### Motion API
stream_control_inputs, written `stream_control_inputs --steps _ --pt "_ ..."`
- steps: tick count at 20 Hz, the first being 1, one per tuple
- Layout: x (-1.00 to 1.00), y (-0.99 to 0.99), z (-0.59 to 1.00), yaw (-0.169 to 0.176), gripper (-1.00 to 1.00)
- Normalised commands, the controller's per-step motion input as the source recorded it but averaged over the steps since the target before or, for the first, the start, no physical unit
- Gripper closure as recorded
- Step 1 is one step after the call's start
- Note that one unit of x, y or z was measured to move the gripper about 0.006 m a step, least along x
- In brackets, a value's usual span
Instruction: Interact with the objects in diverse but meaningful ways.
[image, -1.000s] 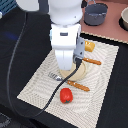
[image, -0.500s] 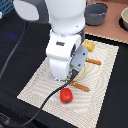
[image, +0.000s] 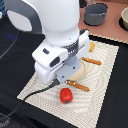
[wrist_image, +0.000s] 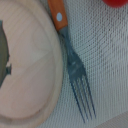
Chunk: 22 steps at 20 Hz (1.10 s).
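One small red round toy fruit (image: 65, 95) lies lower centre in the exterior view, on the pale woven placemat (image: 42, 95), just beside the orange-handled steel fork (wrist_image: 75, 65). Whether the gripper's jaws are apart I cannot tell. Descending blind, it might strike the cream round plate (wrist_image: 30, 75).

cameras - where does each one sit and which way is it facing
Exterior view: off the arm, raised, angled down at the placemat; the white arm fills the middle, with the gripper in view.
Wrist view: on the wrist, facing straight down, close above the fork and the plate; part of a dark gripper finger shows at the left edge.
Shared: the placemat, the plate, an orange-handled utensil and the red fruit.
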Motion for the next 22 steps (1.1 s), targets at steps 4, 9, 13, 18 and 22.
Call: stream_control_inputs --steps 4,9,13,18,22 --pt "0.58 -0.45 0.0 -0.132 -1.0" --pt "0.73 -0.35 0.0 -0.13 -1.0" --pt "0.71 -0.3 0.01 -0.126 -1.0" --pt "0.6 -0.36 -0.01 -0.12 -1.0" --pt "0.43 -0.35 -0.07 -0.11 1.0"
